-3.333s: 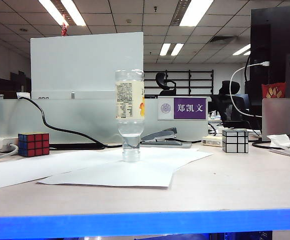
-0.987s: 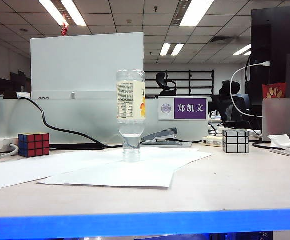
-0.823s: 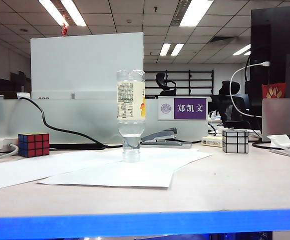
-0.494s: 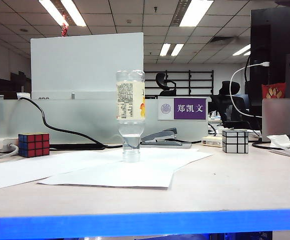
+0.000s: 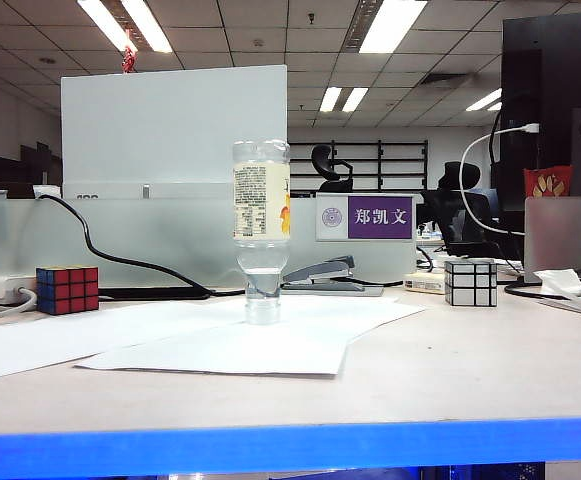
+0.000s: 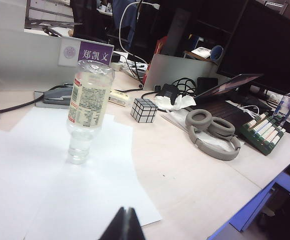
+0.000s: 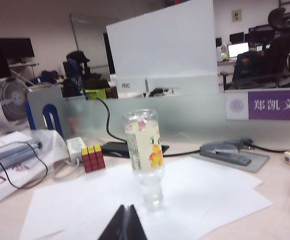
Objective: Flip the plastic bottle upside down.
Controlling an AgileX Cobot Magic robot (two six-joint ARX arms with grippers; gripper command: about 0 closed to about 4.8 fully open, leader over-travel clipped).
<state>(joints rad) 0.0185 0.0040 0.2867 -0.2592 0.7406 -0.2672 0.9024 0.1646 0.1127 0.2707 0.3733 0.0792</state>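
the left gripper [image 6: 125, 225] shows in its wrist view as two dark, flat, pointed fingertips pressed together into one narrow wedge, with nothing between them. it hangs above the near edge of the white paper sheets [image 6: 45, 170], well short of the plastic bottle [image 6: 86, 111]. the right gripper [image 7: 125, 223] looks the same in its own view: matte black tips closed tight on each other, empty, well above the paper and apart from the bottle. neither gripper appears in the exterior view.

the plastic bottle stands upside down on its cap on the paper, upright and free of any contact. it is clear, thin-walled and ribbed at the base now on top, with a cream label carrying yellow-orange fruit; a little clear liquid sits in the narrowing neck. the paper is smooth, matte and overlaps in several flat sheets on the pale wood-grain table [image 5: 470, 370], which has a blue front edge.

to one side of the paper sits a glossy coloured puzzle cube [image 5: 68, 289]; on the other a mirrored silver cube [image 5: 471, 282]. behind the bottle lies a grey metal stapler [image 5: 330, 276], below a purple name plate [image 5: 366, 217] on the frosted partition. rounded grey headphones [image 6: 212, 134] rest farther along the table.
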